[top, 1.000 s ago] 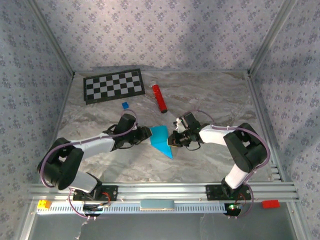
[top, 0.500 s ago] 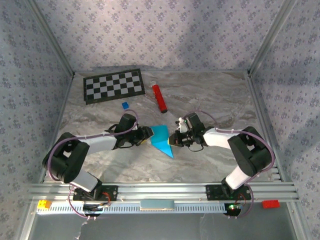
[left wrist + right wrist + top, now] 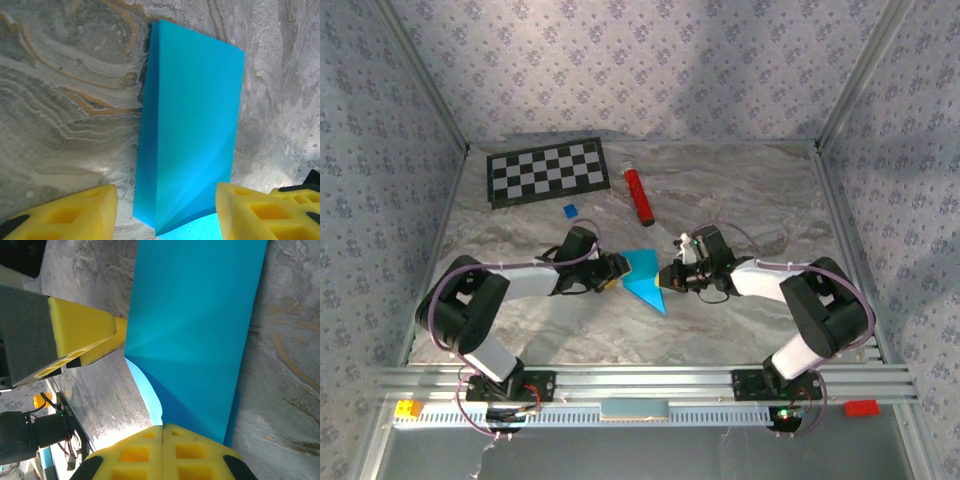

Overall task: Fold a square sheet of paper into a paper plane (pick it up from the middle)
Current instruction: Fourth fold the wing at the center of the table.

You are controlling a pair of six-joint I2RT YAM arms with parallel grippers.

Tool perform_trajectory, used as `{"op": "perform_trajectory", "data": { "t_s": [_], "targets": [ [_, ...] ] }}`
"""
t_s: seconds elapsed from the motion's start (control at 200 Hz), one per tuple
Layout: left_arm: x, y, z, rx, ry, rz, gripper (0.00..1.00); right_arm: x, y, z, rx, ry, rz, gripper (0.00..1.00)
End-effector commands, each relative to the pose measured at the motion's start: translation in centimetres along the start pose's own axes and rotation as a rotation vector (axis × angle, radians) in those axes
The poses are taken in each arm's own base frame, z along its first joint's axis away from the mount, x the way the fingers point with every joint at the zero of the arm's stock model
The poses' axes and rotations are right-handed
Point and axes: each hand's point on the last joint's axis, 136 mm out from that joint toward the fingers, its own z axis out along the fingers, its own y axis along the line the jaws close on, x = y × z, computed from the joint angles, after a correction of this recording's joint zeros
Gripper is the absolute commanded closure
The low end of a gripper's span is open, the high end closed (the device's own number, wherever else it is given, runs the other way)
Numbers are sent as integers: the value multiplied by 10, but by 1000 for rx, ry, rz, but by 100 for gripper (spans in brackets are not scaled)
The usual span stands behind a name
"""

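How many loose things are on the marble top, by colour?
Blue: 2 (paper, block)
Red: 1 (cylinder)
Black-and-white: 1 (checkerboard)
Total: 4

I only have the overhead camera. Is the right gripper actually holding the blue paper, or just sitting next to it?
Observer: The right wrist camera shows the right gripper shut on the edge of the paper, with one layer curling up into it.
Operator: And the left one?
Observer: The left wrist camera shows the left gripper open, its jaws on either side of the paper's near end, not pinching it.
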Motion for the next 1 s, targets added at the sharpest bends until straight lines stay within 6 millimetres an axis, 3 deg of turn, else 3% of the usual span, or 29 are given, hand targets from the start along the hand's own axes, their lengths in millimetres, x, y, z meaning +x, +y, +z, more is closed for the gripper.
{"op": "perform_trajectory", "data": {
  "t_s": [0.0,0.135,0.475,0.994],
  "targets": [
    [-10,-18,2,55,-5,14,49,0,5,-3,-30,-3,6,97],
    [-12,-22,6,72,-6,13,56,0,5,-4,-33,-7,7,97],
    [-13,-19,17,102,0,-38,60,-1,5,-4,-48,-16,14,97],
    [-14,-9,14,92,-41,-87,95,5,-21,-5,95,0,26,93]
  ]
}}
